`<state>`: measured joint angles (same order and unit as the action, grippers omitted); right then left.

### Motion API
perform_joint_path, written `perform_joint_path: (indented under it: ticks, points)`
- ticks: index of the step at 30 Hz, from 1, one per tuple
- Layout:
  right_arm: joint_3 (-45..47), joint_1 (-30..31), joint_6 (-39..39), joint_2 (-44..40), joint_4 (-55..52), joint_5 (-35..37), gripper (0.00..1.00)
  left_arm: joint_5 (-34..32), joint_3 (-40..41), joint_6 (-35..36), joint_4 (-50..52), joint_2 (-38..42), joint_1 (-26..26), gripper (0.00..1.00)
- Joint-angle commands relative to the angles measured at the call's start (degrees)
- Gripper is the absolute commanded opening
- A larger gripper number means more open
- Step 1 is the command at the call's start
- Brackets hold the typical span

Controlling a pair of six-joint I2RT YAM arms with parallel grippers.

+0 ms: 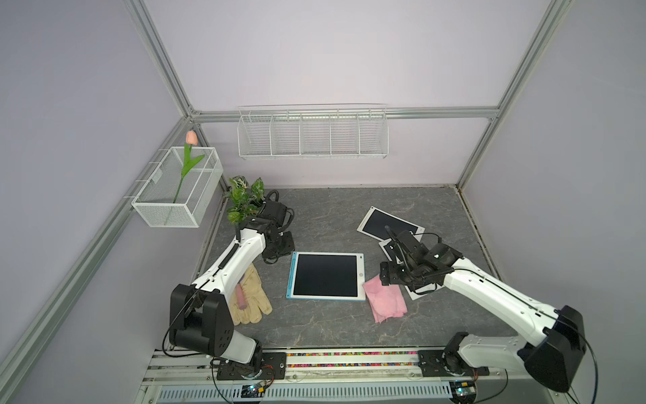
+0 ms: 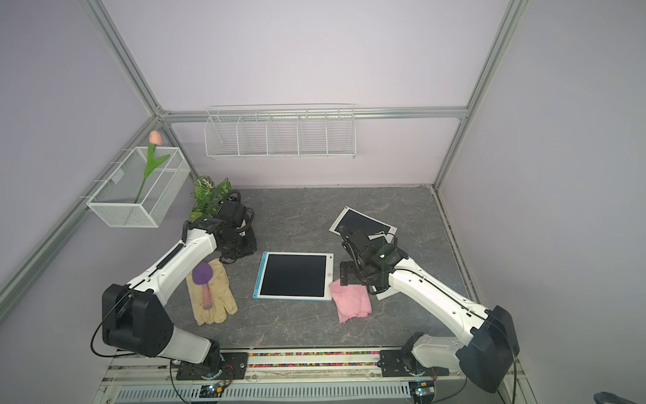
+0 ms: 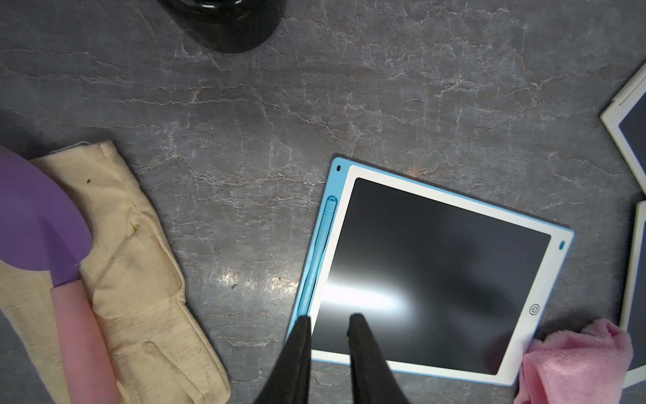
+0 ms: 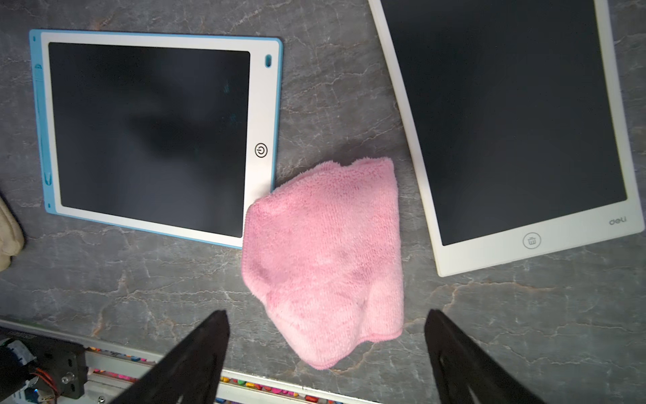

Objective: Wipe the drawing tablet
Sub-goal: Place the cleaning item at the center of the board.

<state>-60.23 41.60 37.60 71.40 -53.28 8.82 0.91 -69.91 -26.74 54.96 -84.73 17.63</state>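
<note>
Pink fleece cloth point(image 4: 325, 259): crumpled heap on the grey stone-look table point(image 1: 332, 325), right of centre. One fold laps over the near right corner of the drawing tablet point(image 1: 327, 276) and hides it.

Drawing tablet: blue frame, white bezel, dark screen. It lies flat at mid-table, with a blue stylus point(image 3: 321, 252) clipped along its left edge.

Right gripper point(image 4: 327, 314): fingers spread wide, nothing between them, poised over the cloth. Whether the tips touch it I cannot tell, and its own arm largely covers it in both top views.

Left gripper point(image 3: 330, 317): narrow gap between the fingers, holding nothing. The tips show against the tablet's left edge in the left wrist view, and their height above it is hard to judge.

Cream gloves point(image 2: 211, 297): left of the tablet, partly under the left arm.

Trowel point(image 2: 202, 276): purple blade and pink handle, lying on the gloves. In a top view the arm hides the blade.

White tablets point(image 1: 381, 222): overlapping pile, far right. The right arm crosses them, so the count is uncertain.

Potted plant point(image 1: 243, 199): far left, pot hidden behind the arm.

Mesh basket point(image 1: 174, 196): on the left wall, holding a tulip point(image 1: 191, 138).

Wire rack point(image 1: 313, 134): on the far wall.
</note>
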Motion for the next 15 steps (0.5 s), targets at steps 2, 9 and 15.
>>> perform_joint_path:
  ticks: [2, 9, 15]
  points:
    - [1.8, -0.3, -1.3, -5.2, -4.3, 3.3, 0.85, -1.4, 1.8, -1.9, 1.5, 2.2, -0.2, 0.24]
    - [6.4, -1.3, 1.6, -14.7, -8.4, 7.1, 0.9, -3.1, 2.8, -4.0, 2.7, 6.0, -0.9, 0.45]
    - [-0.1, -4.5, -3.2, -18.1, -7.4, 20.2, 0.89, -5.4, 3.6, -5.0, -2.1, 16.3, -2.8, 1.0]
